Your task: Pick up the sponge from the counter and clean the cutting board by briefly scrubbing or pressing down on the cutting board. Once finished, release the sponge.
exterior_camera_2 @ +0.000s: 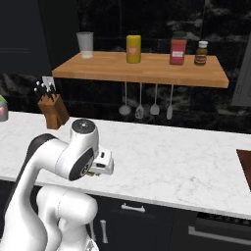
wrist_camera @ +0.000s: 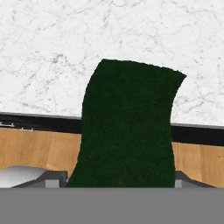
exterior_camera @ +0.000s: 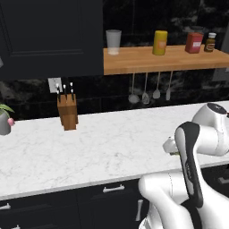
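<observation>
Sponge (wrist_camera: 129,127) btwn fingers (wrist_camera: 54,178), above counter (wrist_camera: 52,52)

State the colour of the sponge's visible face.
Dark green; the sponge shows best in the hand view.

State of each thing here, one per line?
sponge: dark green, between the gripper's fingers, lifted off the counter
gripper: shut on the sponge
cutting board: flat at the counter's right end, bare
knife block: upright, knives in
glass: upright on shelf
</observation>
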